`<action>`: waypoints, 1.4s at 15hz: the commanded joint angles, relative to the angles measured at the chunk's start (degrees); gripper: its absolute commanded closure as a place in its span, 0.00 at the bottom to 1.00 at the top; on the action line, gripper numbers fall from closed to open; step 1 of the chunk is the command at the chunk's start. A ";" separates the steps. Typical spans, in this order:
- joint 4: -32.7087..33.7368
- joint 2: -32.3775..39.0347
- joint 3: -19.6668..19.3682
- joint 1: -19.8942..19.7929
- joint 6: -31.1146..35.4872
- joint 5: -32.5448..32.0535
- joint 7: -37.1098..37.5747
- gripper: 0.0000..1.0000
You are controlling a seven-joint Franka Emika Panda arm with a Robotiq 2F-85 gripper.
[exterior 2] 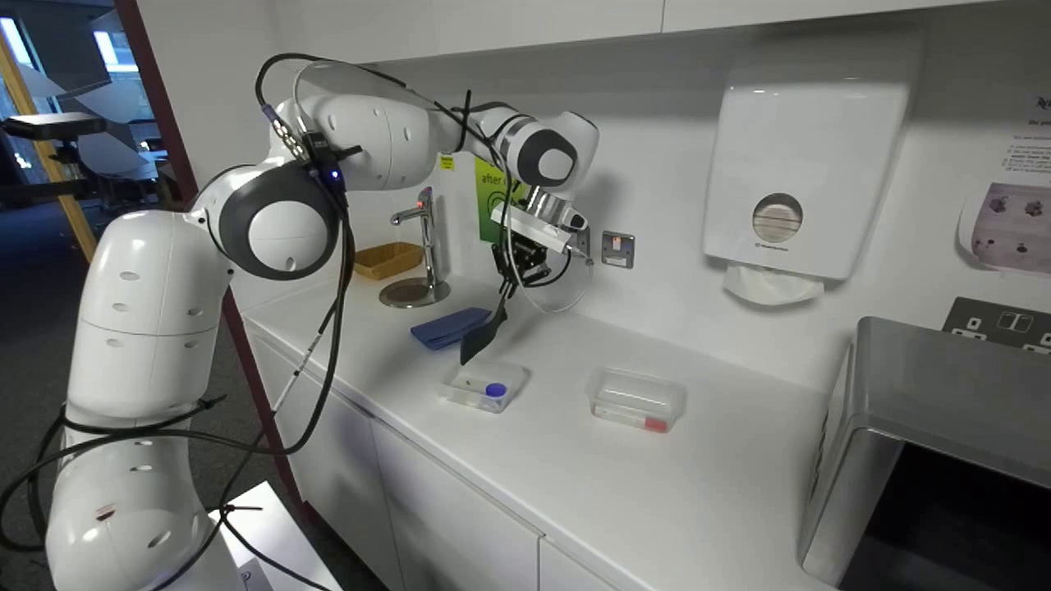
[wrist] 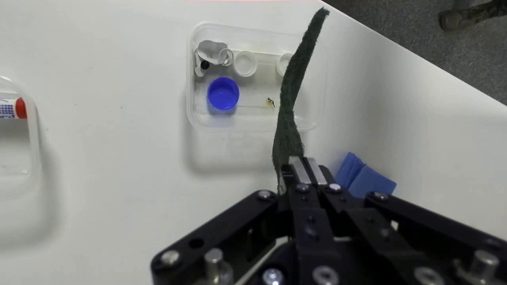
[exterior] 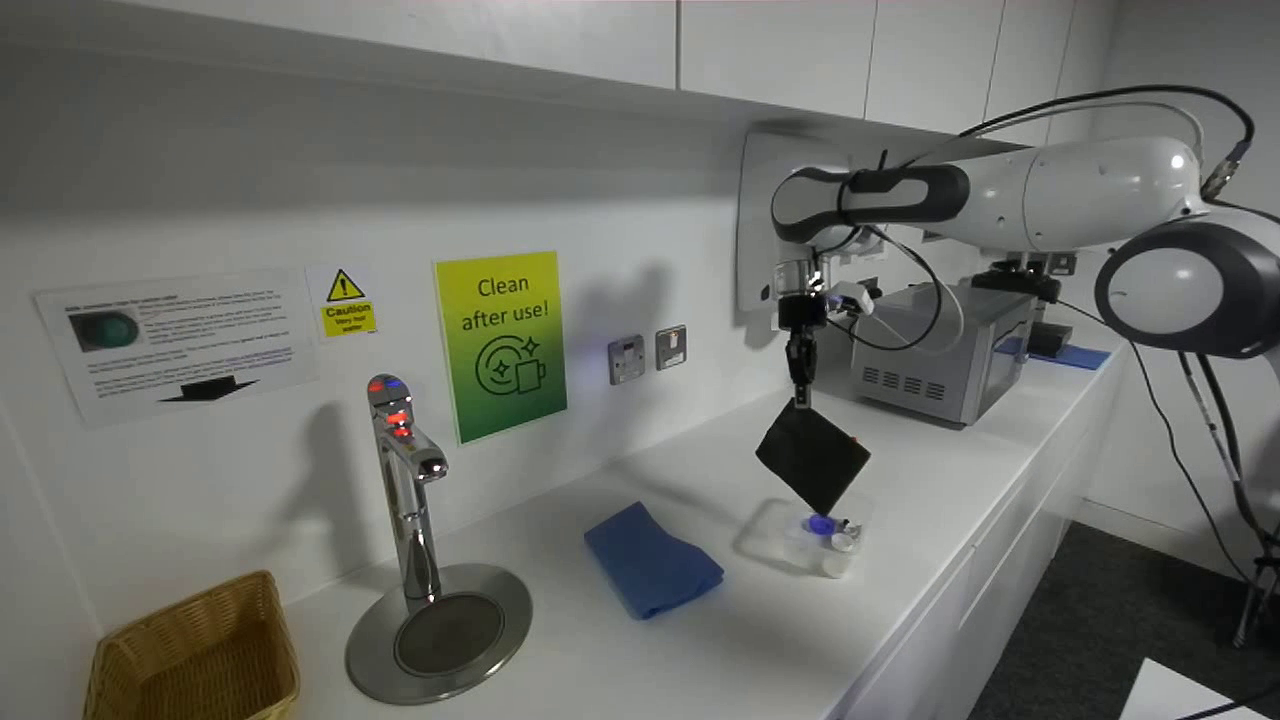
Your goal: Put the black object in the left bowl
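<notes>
My gripper (exterior: 800, 393) is shut on a corner of the black object (exterior: 815, 457), a floppy dark square that hangs down from the fingertips. In an exterior view the gripper (exterior 2: 507, 289) holds the black object (exterior 2: 483, 335) with its lower tip close to the bowl's rim; I cannot tell if they touch. The left bowl (exterior 2: 521, 379) is a shallow translucent container holding a blue cap and small clear pieces. In the wrist view the black object (wrist: 295, 79) crosses over the right part of the left bowl (wrist: 253, 123), ahead of the fingertips (wrist: 304, 160).
A similar translucent container (exterior 2: 636, 386) with a red-ended item stands nearer the grey microwave (exterior 2: 928, 394). A folded blue cloth (exterior: 655, 562) lies beside the left bowl. A tap (exterior: 408, 490) and wicker basket (exterior: 200, 650) are farther along. The counter's front edge runs close to the bowl.
</notes>
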 commanded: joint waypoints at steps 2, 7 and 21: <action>-5.37 -4.30 0.63 -0.87 2.11 -1.81 -1.49 1.00; -6.87 -3.83 0.63 -0.46 3.60 -3.18 -0.57 1.00; -17.85 -7.61 0.52 1.95 24.64 -15.18 1.72 1.00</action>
